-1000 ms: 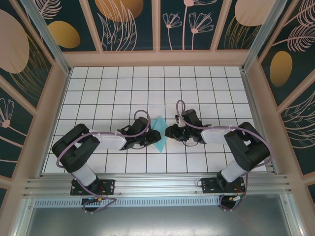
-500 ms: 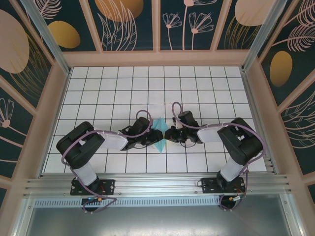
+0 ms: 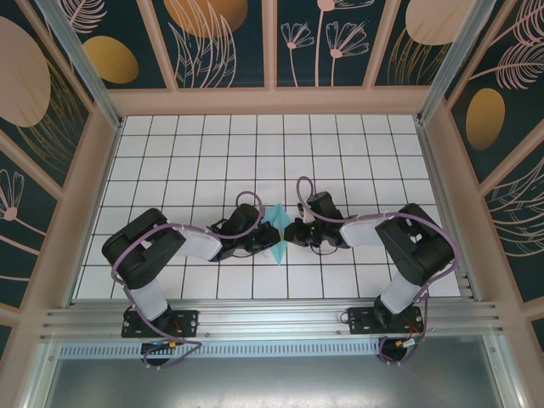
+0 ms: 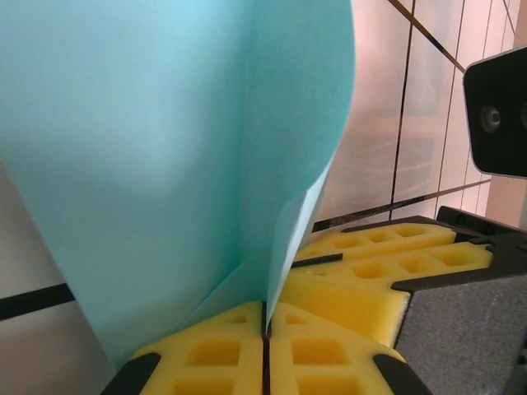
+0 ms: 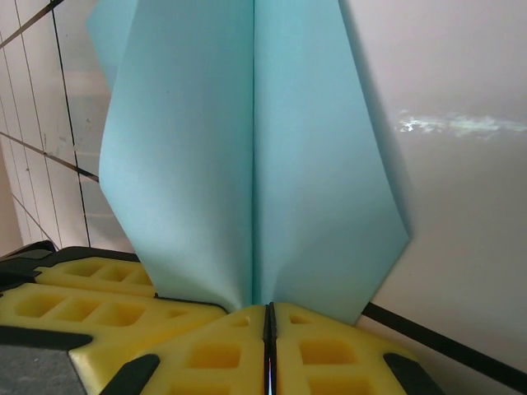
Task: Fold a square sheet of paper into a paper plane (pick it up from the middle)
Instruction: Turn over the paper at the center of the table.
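The square sheet of paper (image 3: 276,228) is light blue and creased into a narrow pointed shape like a paper plane, near the middle of the white grid table. My left gripper (image 3: 269,240) is shut on the sheet's (image 4: 165,148) lower fold, its yellow pads pressed together on the crease. My right gripper (image 3: 290,233) is shut on the sheet (image 5: 247,164) at its centre crease from the other side. The two grippers nearly touch. In the left wrist view the right gripper's yellow pads (image 4: 370,271) lie just beyond the paper.
The white grid table (image 3: 204,153) stretches behind and to both sides of the arms. Wooden-framed patterned walls (image 3: 272,51) close it in on three sides. A metal rail (image 3: 272,321) runs along the near edge by the arm bases.
Both grippers have closed on the paper. The right gripper lowered slightly, the left shifted slightly. The paper now stands narrower between them.
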Controlling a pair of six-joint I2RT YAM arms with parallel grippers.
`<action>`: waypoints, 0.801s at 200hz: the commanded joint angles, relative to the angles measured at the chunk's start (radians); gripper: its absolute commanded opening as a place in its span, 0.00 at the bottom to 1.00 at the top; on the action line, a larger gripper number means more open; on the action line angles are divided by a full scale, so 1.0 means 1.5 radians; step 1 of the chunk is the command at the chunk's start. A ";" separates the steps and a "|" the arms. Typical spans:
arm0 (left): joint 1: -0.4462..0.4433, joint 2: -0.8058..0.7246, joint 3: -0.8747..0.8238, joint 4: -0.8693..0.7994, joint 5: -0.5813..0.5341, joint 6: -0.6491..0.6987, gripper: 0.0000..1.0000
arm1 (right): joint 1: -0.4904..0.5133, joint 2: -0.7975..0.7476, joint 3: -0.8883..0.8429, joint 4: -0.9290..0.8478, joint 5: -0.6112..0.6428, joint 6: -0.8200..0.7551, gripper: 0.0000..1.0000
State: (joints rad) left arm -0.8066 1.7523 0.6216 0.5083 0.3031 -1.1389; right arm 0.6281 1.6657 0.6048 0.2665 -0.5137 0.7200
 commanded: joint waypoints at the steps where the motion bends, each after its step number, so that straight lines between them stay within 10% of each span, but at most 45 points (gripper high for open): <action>1: -0.005 0.005 -0.023 0.041 -0.005 -0.008 0.07 | 0.006 -0.010 -0.001 0.008 0.008 0.005 0.11; 160: -0.003 -0.020 -0.145 0.352 0.045 -0.035 0.00 | -0.050 -0.120 -0.065 -0.001 0.004 0.040 0.50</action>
State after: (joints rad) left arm -0.8066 1.7519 0.4248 0.9489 0.3569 -1.1835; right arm 0.5552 1.4616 0.5236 0.2085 -0.4549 0.7456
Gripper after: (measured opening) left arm 0.068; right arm 0.494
